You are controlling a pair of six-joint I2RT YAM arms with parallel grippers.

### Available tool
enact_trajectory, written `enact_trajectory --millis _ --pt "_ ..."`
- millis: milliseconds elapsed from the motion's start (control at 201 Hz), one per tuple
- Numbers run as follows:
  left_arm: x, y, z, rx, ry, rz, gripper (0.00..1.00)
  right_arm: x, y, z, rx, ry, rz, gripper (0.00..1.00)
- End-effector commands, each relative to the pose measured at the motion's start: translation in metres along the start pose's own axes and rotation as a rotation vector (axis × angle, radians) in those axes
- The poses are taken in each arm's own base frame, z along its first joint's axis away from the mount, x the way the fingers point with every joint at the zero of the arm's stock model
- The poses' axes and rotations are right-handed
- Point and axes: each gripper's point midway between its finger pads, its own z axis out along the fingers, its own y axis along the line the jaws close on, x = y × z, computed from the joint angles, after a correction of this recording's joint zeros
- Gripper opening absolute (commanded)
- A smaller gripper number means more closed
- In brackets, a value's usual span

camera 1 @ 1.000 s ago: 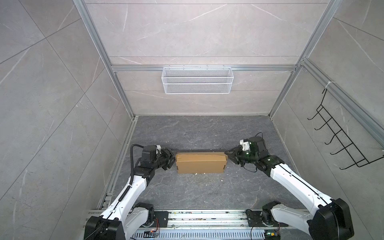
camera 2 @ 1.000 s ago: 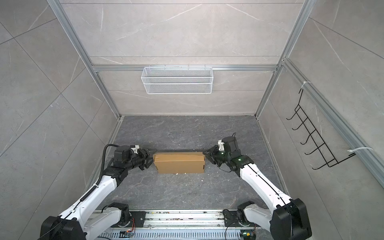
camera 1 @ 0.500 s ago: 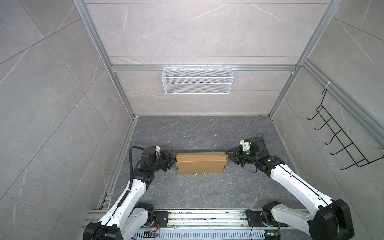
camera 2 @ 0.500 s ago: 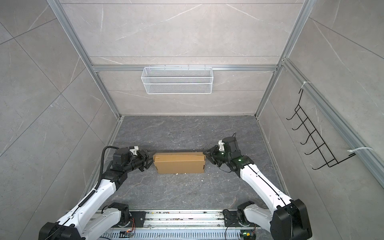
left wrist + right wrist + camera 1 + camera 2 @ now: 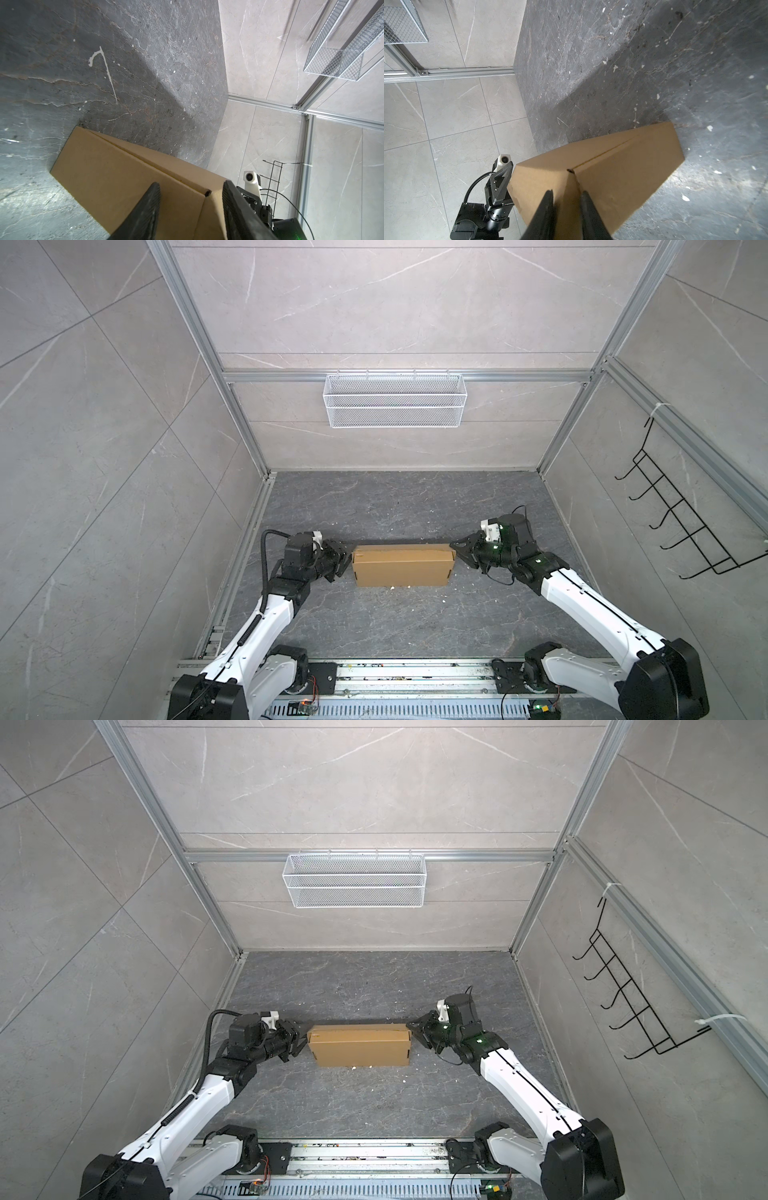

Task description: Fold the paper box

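The paper box (image 5: pixel 401 570) (image 5: pixel 359 1050) is a closed brown cardboard block lying on the dark floor between my two arms. My left gripper (image 5: pixel 347 564) (image 5: pixel 301 1042) is at its left end. In the left wrist view the left gripper (image 5: pixel 190 184) stands open, its fingers astride a corner of the box (image 5: pixel 116 166) with gaps on both sides. My right gripper (image 5: pixel 456 551) (image 5: pixel 413 1029) is at the far right corner. In the right wrist view the right gripper (image 5: pixel 567 191) has its jaws close together with a cardboard edge of the box (image 5: pixel 623 166) between them.
A white wire basket (image 5: pixel 394 406) hangs on the back wall. A black hook rack (image 5: pixel 685 526) is on the right wall. White crumbs (image 5: pixel 392 587) lie on the floor by the box. The arms' base rail (image 5: pixel 415 672) runs along the front.
My left gripper's jaws have drawn closer together at the box's left end, and that arm has shifted slightly. The box and the right arm have stayed still.
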Motion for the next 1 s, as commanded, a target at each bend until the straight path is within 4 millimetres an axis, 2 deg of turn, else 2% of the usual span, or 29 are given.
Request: enact_trajectory --millis 0,408,547,727,995 --pt "0.012 -0.018 -0.006 0.035 0.068 0.051 0.53 0.022 -0.058 0.011 0.181 0.074 0.089 0.26" --pt "-0.004 -0.034 -0.026 0.062 0.026 0.061 0.62 0.023 -0.058 0.013 0.183 0.077 0.089 0.26" --pt "0.001 -0.046 -0.036 0.091 0.044 0.091 0.62 0.022 -0.057 0.013 0.181 0.078 0.087 0.26" --pt "0.01 -0.043 -0.039 0.125 0.067 0.068 0.57 0.021 -0.056 0.013 0.179 0.077 0.086 0.26" --pt "0.016 -0.031 -0.033 0.121 0.106 0.059 0.51 0.022 -0.058 0.013 0.183 0.079 0.085 0.26"
